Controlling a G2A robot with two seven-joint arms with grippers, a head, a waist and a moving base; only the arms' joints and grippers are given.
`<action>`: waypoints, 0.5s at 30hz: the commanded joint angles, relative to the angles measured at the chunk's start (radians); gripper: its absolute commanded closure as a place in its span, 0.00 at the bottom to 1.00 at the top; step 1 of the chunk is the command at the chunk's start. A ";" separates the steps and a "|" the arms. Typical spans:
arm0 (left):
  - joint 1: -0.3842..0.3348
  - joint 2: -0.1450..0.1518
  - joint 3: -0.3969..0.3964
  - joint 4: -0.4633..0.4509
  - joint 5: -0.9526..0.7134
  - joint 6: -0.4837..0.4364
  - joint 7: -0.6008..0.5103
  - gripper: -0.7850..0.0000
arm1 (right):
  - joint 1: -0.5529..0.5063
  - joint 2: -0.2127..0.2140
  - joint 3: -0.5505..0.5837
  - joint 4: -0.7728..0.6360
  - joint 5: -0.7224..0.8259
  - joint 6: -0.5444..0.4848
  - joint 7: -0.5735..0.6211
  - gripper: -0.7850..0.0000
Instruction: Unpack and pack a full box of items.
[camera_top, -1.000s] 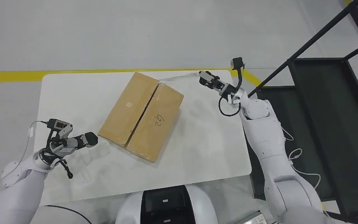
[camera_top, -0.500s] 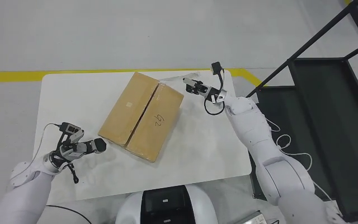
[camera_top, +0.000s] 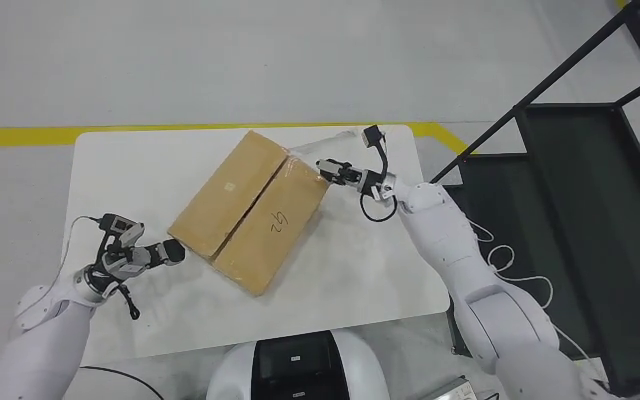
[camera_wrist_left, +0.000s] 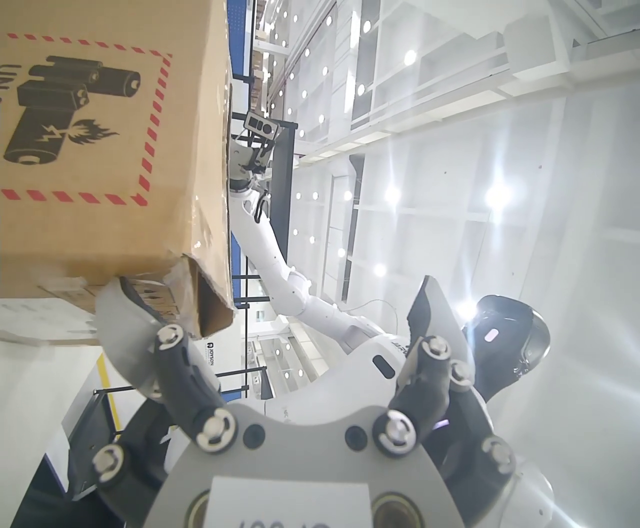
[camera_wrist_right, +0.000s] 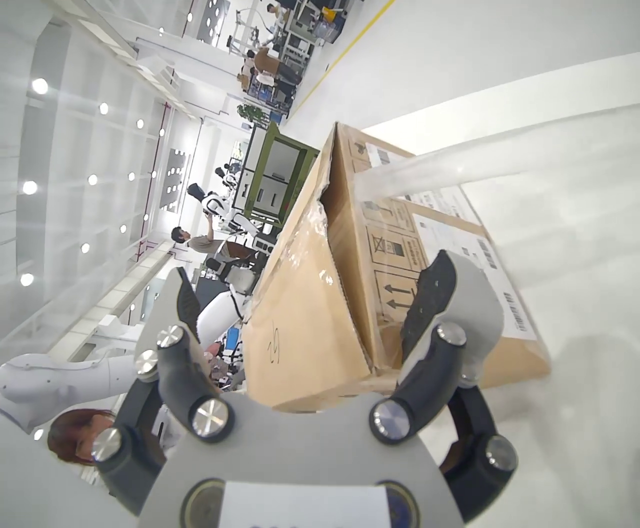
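— Clamping the box (camera_top: 250, 210) from both ends is taken to be the step in hand. Where is it placed?

— It is laid askew in the middle of the table (camera_top: 130, 170), flaps up, with the seam (camera_top: 256, 205) running along its length. Clear tape (camera_wrist_right: 305, 235) is seen crinkled and loose at one end of the seam.

— How are the grippers set?

— The right gripper (camera_top: 325, 168) is held at the box's right-hand end. Its jaws are spread, a top corner lies between them, and nothing is clasped. The left gripper (camera_top: 172, 252) is held low at the left-hand end, also spread wide and empty. One of its fingers (camera_wrist_left: 120, 305) is seen right at a torn corner (camera_wrist_left: 205, 297); whether contact is made cannot be told.

— What should be minded?

— The box is likely to slide on the smooth table if it is pushed from one end only, so it should be braced from both ends at once. The box is best caught at solid cardboard, not where the seam is already split. Any lift should be made slowly, so that the box is raised evenly rather than jerked.

— Any risk?

— A full box is probably heavy. If one end is pulled hard, the damaged cardboard may be torn further, or the whole box dragged toward the table edge.
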 joint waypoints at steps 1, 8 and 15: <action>-0.005 -0.001 -0.008 0.008 -0.003 -0.003 0.007 0.00 | -0.022 0.007 0.004 -0.029 0.001 0.004 0.022 0.00; -0.032 -0.002 -0.034 0.041 -0.003 -0.006 0.040 0.00 | -0.137 0.034 0.010 -0.189 -0.053 0.033 0.057 0.00; -0.063 -0.005 -0.052 0.079 -0.006 -0.005 0.065 0.00 | -0.293 0.068 0.054 -0.438 -0.060 0.111 0.078 0.00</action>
